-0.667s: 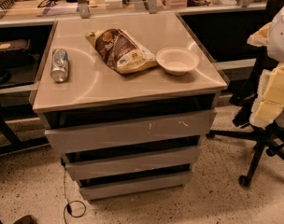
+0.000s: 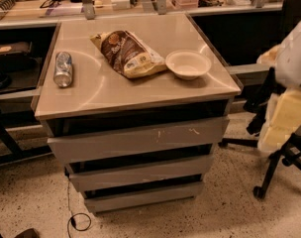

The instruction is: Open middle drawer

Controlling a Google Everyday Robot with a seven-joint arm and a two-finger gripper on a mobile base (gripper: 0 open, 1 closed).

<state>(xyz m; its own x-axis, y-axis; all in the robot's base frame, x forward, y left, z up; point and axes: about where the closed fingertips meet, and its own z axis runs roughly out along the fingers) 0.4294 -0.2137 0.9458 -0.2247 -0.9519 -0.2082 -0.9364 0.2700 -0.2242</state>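
Cabinet of three grey drawers, with the robot's arm off to the right.

The middle drawer (image 2: 140,171) sits between the taller scratched drawer front (image 2: 140,139) above it and the narrower bottom drawer front (image 2: 143,196) below. Only its plain flat front shows, with a dark gap over it and none of its tray in sight. On the cabinet top (image 2: 96,95) a can (image 2: 63,69) lies on its side at the left. A brown snack bag (image 2: 128,53) lies in the middle and touches a pale bowl (image 2: 188,64) on its right. The pale arm (image 2: 289,108) stands at the right edge beside an office chair base (image 2: 281,167). The gripper (image 2: 259,114) is the pale fingers at the arm's left side, well apart from the drawers. It is open and holding nothing.
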